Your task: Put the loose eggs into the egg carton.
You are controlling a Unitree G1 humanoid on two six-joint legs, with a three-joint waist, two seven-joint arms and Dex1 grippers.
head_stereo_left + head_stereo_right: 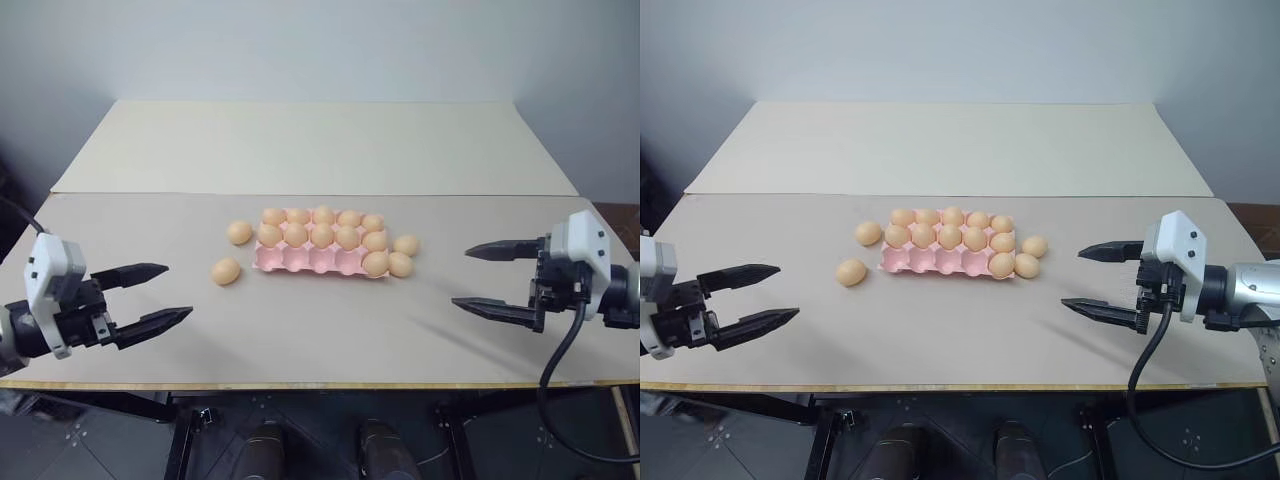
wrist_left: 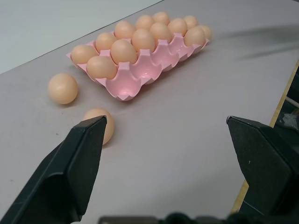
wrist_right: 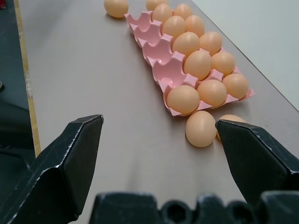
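- Carton [image 1: 318, 258] first: pale pink tray sitting mid-table, long side running left to right, and it's the landmark for everything below.
- Its far and middle rows look full of tan eggs. The near row has one egg in the right-end cup [image 1: 375, 263], and the other four near cups are empty.
- Loose eggs, four of them I reckon. Two lie off the carton's left end: one [image 1: 239, 232] just beside the far-left corner, the other [image 1: 226, 270] a bit further out and nearer the robot.
- The other two are off the right end: one [image 1: 400, 264] touching or nearly touching the near-right corner, one [image 1: 406, 245] just behind it.
- Left gripper [image 1: 158, 295] hovers well clear of the carton on its left and nearer the robot, fingers spread wide, nothing in them. It points in toward the carton, so the nearer left egg lies ahead of it and slightly inward.
- Right gripper [image 1: 485, 278] mirrors it on the carton's right, fingers wide apart and empty too, with the right-hand pair ahead of it.
- My take: each arm is nearer its own pair, and the empty near cups sit closest to both, so nothing has to cross the full rows.
- Table [image 1: 300, 150] around the carton is plain beige.
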